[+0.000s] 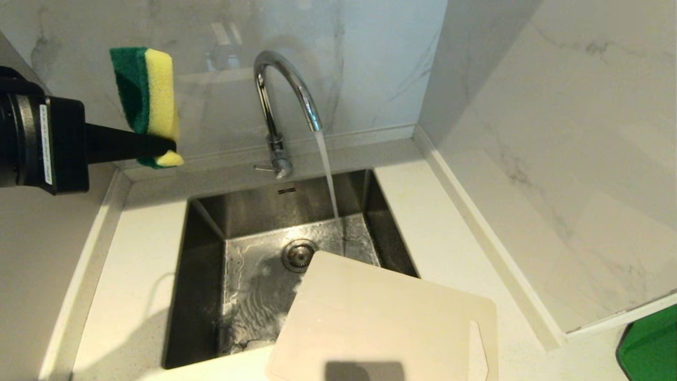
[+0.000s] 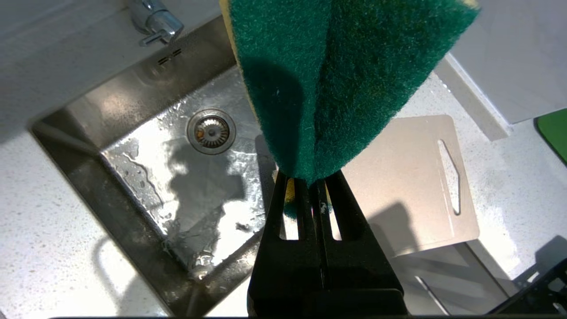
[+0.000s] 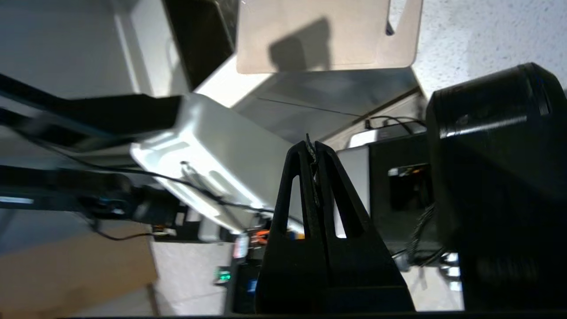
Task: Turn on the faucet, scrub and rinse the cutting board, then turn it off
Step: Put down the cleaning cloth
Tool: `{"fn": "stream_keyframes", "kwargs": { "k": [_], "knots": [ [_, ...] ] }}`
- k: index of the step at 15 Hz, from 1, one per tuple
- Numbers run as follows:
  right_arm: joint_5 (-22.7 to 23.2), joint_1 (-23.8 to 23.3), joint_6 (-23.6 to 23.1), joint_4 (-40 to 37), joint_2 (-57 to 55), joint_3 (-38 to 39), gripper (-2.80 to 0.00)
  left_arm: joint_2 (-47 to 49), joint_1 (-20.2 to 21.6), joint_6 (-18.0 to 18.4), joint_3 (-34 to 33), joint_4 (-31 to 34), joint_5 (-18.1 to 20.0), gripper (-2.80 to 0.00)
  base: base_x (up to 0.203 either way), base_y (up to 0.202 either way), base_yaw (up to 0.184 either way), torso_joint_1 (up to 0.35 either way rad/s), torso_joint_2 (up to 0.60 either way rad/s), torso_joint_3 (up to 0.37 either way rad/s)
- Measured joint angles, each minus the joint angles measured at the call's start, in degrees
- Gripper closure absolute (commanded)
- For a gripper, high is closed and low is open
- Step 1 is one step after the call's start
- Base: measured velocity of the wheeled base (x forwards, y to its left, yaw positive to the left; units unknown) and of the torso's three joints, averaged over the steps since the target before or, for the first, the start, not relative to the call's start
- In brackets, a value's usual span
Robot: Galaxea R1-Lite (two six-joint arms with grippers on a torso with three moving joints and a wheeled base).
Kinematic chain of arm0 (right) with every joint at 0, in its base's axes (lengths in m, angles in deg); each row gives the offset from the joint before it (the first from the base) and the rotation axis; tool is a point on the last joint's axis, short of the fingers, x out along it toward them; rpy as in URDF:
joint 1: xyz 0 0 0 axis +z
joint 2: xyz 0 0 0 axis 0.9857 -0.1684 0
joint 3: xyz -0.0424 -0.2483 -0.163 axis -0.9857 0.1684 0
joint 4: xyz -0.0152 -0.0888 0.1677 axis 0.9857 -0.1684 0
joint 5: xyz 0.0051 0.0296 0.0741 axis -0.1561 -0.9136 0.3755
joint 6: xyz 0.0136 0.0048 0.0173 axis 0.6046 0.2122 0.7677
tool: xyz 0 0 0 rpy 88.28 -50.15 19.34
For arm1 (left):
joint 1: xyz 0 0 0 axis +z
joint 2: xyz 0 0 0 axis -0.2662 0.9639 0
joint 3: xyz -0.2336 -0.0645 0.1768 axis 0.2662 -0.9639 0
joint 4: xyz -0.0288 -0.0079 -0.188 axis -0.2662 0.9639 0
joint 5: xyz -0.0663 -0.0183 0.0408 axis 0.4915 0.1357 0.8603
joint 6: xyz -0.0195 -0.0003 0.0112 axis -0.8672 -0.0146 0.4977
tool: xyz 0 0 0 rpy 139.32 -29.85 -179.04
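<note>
Water pours from the chrome gooseneck faucet [image 1: 280, 100] into the steel sink [image 1: 211, 254]; its base and small side lever also show in the left wrist view [image 2: 155, 22]. The beige cutting board [image 1: 381, 328] lies flat on the counter at the sink's near right corner, one corner jutting over the basin, its slot handle toward the right [image 2: 412, 177]. High at the left, my left gripper [image 1: 166, 145] is shut on a green and yellow sponge [image 1: 148, 98], held upright above the counter [image 2: 328, 79]. My right gripper [image 3: 313, 148] is shut and empty, high beside the robot's body, with the board's near edge [image 3: 328, 35] beyond it.
White speckled counter [image 1: 132, 275] surrounds the sink, with marble walls behind and on the right. A green object [image 1: 650, 349] sits at the far right edge. A drain strainer [image 1: 299, 255] lies in the wet basin.
</note>
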Motion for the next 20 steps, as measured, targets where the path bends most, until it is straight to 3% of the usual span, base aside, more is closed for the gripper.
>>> {"fn": "stream_keyframes", "kwargs": {
  "k": [3, 7, 10, 14, 20],
  "knots": [
    [-1.72, -0.54, -7.74, 13.61, 3.00, 19.28, 0.00, -0.63, -0.02, 0.74, -0.10, 1.16, 0.00, 0.00, 0.000, 0.000, 0.000, 0.000, 0.00, 0.000],
    [-10.12, -0.67, -22.74, 43.48, 4.20, 47.58, 0.00, -1.22, 0.00, 2.37, 0.57, 1.77, 0.05, 0.00, 0.000, 0.000, 0.000, 0.000, 0.00, 0.000],
    [-16.97, -0.72, -28.20, 58.21, 4.73, 56.87, 0.00, -1.63, 0.00, 2.43, -0.08, 1.77, 0.16, 0.00, 0.000, 0.000, 0.000, 0.000, 0.00, 0.000],
    [-21.01, -0.73, -28.30, 59.49, 6.48, 62.39, 0.00, -2.12, 0.00, 2.42, -0.52, 1.77, 0.09, 0.00, 0.000, 0.000, 0.000, 0.000, 0.00, 0.000],
    [-21.91, -0.73, -27.52, 59.46, 7.96, 63.11, 0.00, -2.45, 0.05, 2.42, -1.52, 1.71, 0.08, 0.00, 0.000, 0.000, 0.000, 0.000, 0.00, 0.000]
  ]
}}
